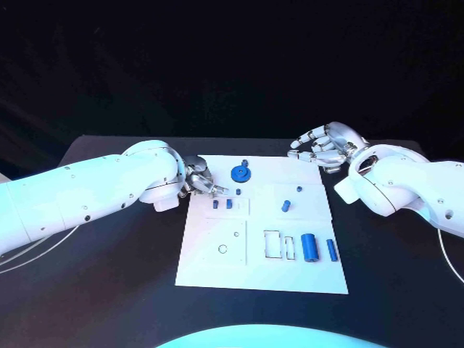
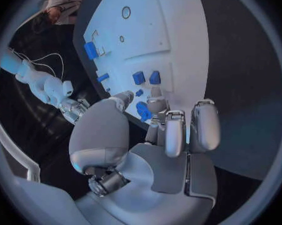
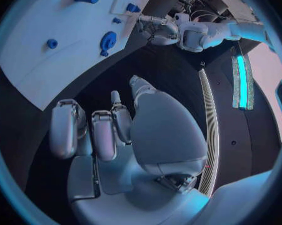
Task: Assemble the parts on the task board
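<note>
Gear (image 1: 241, 172) just beside left hand (image 1: 201, 181)

Glossy white arms (image 1: 85, 192) dotted with small screws — silver hands (image 1: 321, 145), jointed metal fingers (image 2: 175, 135).

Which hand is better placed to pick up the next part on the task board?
Probably the left hand: its fingers hover over the task board edge beside the two small blue parts. The right hand sits off the board's far corner, over black table.
</note>
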